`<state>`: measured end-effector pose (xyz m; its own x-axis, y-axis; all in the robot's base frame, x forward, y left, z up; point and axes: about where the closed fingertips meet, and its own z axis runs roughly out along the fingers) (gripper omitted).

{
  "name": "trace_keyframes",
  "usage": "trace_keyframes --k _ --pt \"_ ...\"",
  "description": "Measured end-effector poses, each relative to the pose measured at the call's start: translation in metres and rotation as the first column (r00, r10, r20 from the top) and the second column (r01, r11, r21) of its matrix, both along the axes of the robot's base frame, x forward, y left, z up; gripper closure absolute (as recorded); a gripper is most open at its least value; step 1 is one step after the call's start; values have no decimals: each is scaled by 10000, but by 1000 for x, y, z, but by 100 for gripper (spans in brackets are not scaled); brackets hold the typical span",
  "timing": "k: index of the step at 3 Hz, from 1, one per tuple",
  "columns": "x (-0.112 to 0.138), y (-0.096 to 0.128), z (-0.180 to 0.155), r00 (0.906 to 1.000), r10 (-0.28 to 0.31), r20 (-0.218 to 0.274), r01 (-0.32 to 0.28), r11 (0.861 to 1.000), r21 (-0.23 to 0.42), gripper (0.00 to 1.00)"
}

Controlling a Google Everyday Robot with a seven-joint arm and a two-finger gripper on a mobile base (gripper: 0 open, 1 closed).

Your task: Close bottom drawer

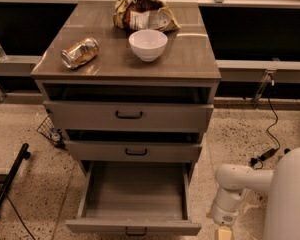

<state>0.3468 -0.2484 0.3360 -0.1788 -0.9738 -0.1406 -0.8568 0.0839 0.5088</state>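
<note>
Closing is not begun: the bottom drawer point(135, 196) stands pulled far out, untouched, left of the gripper point(224, 232), whose opening I cannot tell.

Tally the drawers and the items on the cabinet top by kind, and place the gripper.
drawers: 3 (top drawer, middle drawer, bottom drawer, pulled out)
can: 1
bowl: 1
crumpled bag: 1
Total: 6
The gripper sits low, right of the bottom drawer's front.
</note>
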Motion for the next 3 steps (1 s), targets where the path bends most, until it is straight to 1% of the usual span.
trace_keyframes --k 1,2,3 --pt "-16 27 -33 9973 513 -519 -464 9947 920 0" --pt "-26 46 -60 9916 726 -1074 -622 9933 977 0" --pt "-27 43 -58 9915 733 -1071 -623 9928 1023 0"
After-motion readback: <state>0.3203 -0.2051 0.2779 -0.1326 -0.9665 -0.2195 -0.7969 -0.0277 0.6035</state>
